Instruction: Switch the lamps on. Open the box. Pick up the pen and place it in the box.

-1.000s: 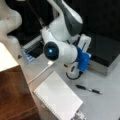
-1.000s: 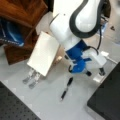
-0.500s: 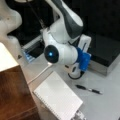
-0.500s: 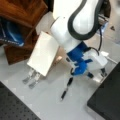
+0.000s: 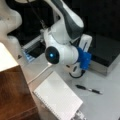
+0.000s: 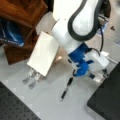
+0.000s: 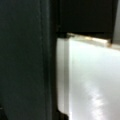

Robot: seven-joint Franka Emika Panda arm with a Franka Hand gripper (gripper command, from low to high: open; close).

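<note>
The box [image 5: 108, 51] lies at a front view's right with its black lid down flat; its corner also shows in a front view [image 6: 108, 101]. My gripper [image 6: 103, 74], on a blue mount, is low at the box's front edge, and its hand [image 5: 85, 42] reaches toward the lid. The slim black pen [image 5: 88, 89] lies free on the grey table, a short way from the gripper, and shows again in a front view [image 6: 66, 89]. The wrist view shows only a dark surface beside a white block, close up. No lamp can be picked out.
A white spiral-bound pad [image 5: 57, 98] lies near the pen, also seen leaning by brown wooden furniture [image 6: 43, 53]. A small dark tray with blue bits [image 5: 28, 56] sits behind the arm. A white cable [image 5: 41, 73] runs across the table.
The arm has shifted only slightly by the box. Pen, pad and box lie where they were.
</note>
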